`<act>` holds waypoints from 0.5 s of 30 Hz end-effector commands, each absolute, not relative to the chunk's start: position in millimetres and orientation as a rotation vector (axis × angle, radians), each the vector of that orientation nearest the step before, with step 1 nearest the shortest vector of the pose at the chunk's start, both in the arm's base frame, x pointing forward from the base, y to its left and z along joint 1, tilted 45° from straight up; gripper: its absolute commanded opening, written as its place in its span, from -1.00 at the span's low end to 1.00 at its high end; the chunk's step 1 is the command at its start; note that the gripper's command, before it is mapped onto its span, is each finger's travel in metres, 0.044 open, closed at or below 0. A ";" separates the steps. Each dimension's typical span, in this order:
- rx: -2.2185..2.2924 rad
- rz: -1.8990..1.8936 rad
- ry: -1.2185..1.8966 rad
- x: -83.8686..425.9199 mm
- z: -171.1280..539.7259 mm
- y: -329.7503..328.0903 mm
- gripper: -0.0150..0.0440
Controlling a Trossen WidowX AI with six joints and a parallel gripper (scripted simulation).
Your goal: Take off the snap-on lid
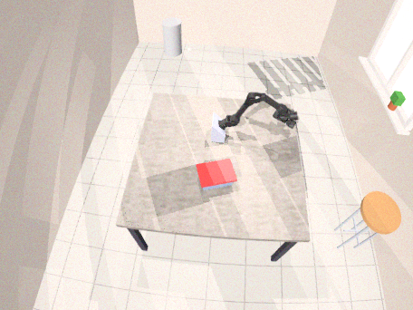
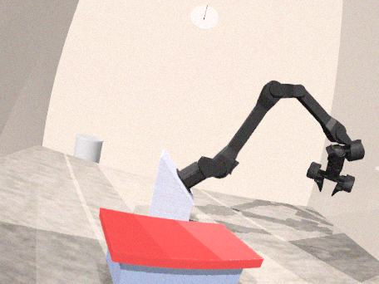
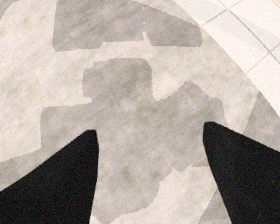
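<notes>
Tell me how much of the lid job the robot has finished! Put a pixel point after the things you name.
Nothing looks done yet: the red lid (image 1: 216, 173) (image 2: 179, 239) is still on the blue box (image 1: 218, 186) (image 2: 179, 276). Nothing is in hand either; the gripper (image 1: 294, 122) (image 2: 327, 193) (image 3: 150, 135) is open, away from the box, over the table. Left to do: grip the lid, pull it off without moving the box, and lay it flat, right side up.

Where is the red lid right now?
In the top view, the red lid sits on the blue storage box, below the white slanted panel.
</notes>
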State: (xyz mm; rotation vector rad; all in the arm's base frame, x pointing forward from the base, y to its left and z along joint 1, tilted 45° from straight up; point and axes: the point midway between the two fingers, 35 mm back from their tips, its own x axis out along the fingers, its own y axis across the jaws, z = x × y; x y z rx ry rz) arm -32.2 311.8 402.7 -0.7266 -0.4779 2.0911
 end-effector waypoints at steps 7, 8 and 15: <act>-0.523 1.847 -0.197 63.5 415.1 301.9 0.31; -0.499 1.818 -0.163 75.2 414.6 300.1 0.31; -0.359 1.636 0.047 143.0 401.9 285.2 0.31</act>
